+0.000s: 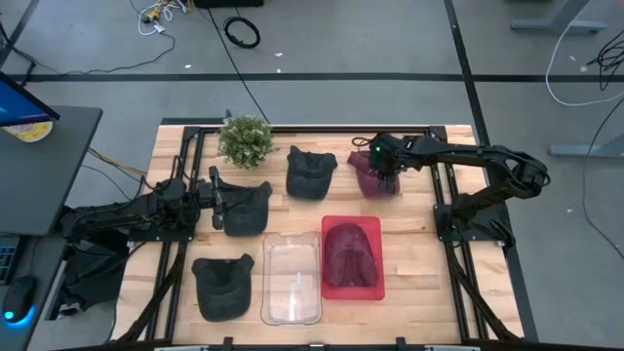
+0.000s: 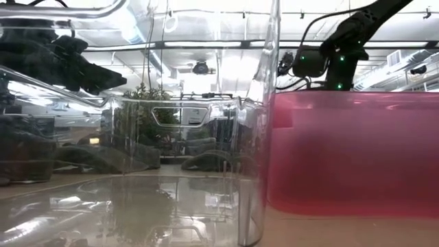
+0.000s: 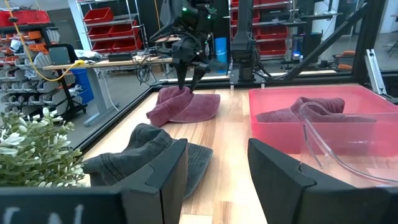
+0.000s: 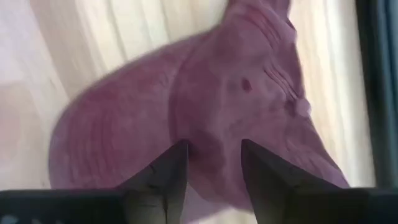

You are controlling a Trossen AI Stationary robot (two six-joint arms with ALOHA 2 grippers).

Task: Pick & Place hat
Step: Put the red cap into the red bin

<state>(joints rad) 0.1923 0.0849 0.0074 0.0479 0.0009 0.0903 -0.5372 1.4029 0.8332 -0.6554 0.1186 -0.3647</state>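
A maroon cap (image 1: 369,176) lies on the table's far right part, also seen as the maroon cap (image 3: 185,106). My right gripper (image 1: 388,178) hangs over it, pointing down, open, its fingers astride the crown (image 4: 214,134). Another maroon cap (image 1: 351,252) rests inside the red bin (image 1: 330,288). My left gripper (image 1: 216,202) is open at the left edge of a dark cap (image 1: 246,208), level with the table. That dark cap (image 3: 138,149) lies just ahead of its fingers; whether they touch it, I cannot tell. My right gripper comes at the maroon cap from above, pointing down. Its open fingers (image 4: 163,177) stand on either side of a raised fold of the crown (image 4: 211,146), tips against the cloth. The cap rests on the table, brim (image 3: 202,109) flat.
A clear bin (image 1: 291,280) stands left of the red bin near the front edge. Two more dark caps lie on the table, one at the far middle (image 1: 310,172), one at the near left (image 1: 222,286). A potted plant (image 1: 246,139) stands at the far edge.
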